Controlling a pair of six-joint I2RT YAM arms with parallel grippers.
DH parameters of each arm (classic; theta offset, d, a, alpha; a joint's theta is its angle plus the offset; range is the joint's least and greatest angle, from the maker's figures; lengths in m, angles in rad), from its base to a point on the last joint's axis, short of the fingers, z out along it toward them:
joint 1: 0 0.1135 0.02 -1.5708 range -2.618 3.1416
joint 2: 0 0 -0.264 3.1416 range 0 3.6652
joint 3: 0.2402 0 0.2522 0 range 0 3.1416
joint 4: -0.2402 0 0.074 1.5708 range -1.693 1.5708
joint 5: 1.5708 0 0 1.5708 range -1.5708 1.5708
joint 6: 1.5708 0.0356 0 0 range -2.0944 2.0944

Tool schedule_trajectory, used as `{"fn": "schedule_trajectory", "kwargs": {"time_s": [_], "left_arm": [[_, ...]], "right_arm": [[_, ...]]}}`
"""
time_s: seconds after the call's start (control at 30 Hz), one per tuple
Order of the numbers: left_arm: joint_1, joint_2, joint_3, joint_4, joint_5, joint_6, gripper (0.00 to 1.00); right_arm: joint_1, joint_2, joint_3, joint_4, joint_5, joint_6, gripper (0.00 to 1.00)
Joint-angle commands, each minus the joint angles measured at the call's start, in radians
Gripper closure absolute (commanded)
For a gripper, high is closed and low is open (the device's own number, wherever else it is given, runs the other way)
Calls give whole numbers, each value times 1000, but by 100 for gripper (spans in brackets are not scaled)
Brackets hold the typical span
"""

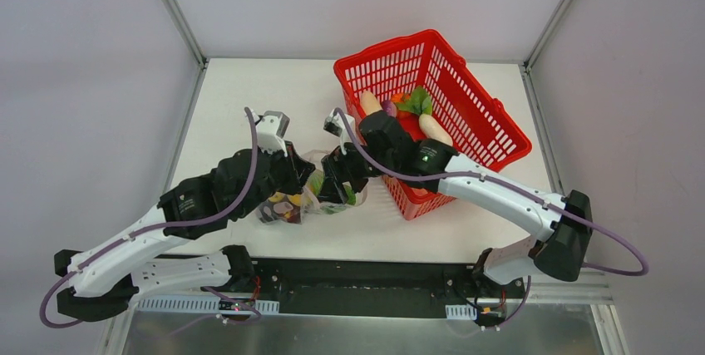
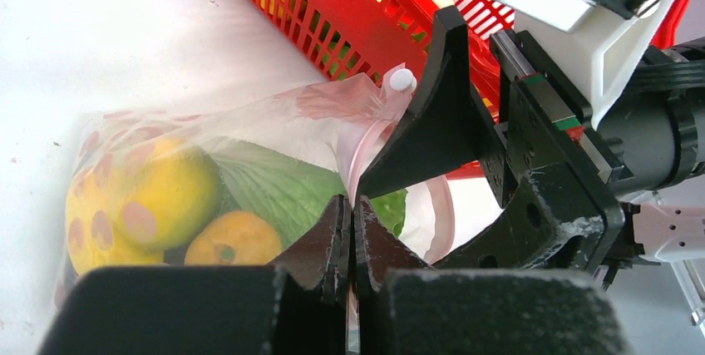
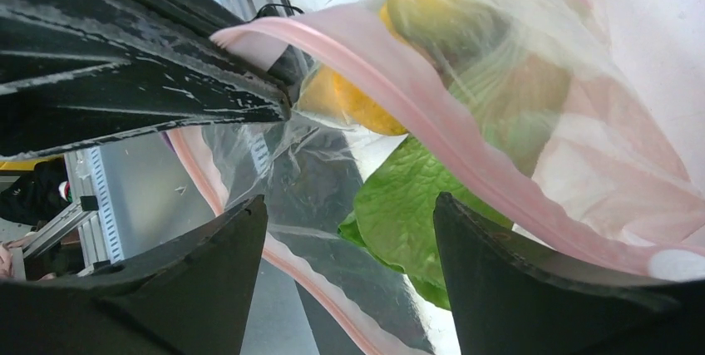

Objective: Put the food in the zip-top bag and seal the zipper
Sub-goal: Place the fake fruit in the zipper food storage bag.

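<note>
The table is carrying the red basket far right. The zip-top bag is lying left of it, long axis roughly left-right, mouth facing right. The left gripper is clamping the zipper. The right gripper is spreading its fingers at the bag's open mouth. The food is sitting inside the bag.

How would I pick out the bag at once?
Find the red mesh basket on the white table. Just left of its near corner, between the left pincer and right pincer, lies the clear bag. Only it is see-through and crinkly, with a pink strip along its mouth and yellow fruit and a green leaf inside.
</note>
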Motion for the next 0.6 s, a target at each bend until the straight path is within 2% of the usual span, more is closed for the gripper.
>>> {"fn": "schedule_trajectory", "kwargs": {"time_s": [0.0, 0.37, 0.47, 0.57], "left_arm": [[8, -28, 9, 86, -5, -2, 100], [8, -30, 1, 58, -45, -7, 100], [8, -28, 8, 42, -57, -4, 100], [7, -27, 12, 35, -60, -4, 100]], "right_arm": [[2, -57, -9, 64, -27, -10, 24], [0, -259, -92, 106, 164, -33, 29], [0, -325, -140, 156, 318, -25, 28], [-2, -366, -170, 175, 573, 0, 24]]}}
